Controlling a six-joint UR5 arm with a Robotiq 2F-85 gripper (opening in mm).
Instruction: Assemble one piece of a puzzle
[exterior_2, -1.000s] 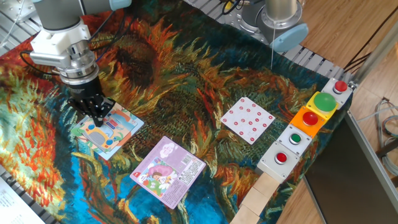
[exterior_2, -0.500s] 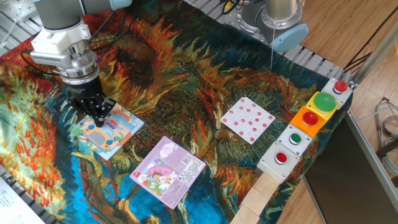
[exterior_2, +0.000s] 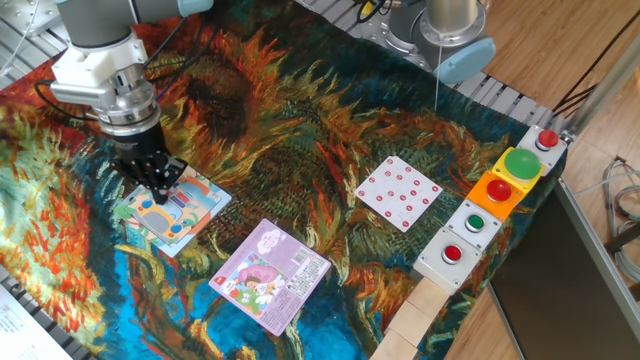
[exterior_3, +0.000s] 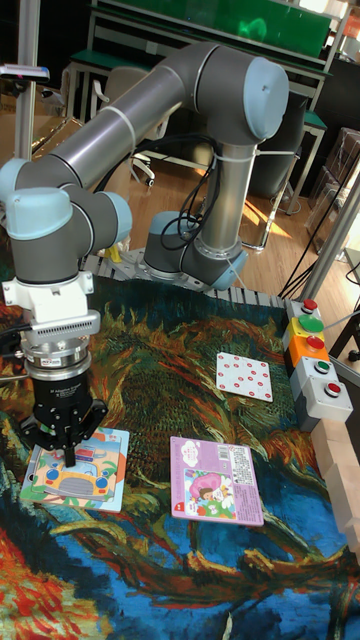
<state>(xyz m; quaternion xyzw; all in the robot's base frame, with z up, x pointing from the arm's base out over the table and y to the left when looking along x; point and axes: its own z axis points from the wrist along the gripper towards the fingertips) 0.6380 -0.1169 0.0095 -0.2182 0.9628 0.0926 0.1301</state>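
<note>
Black fingers (exterior_3: 69, 459) pressed together w/ tips on flat square puzzle (exterior_3: 85, 474) (glossy cartoon board).

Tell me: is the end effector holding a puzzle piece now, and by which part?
Cannot be told. The end effector is down on the puzzle, fingertips close together, hiding anything between them.

the gripper (exterior_2: 157, 189) points down at a slight tilt with its fingertips on the puzzle (exterior_2: 172, 209).
</note>
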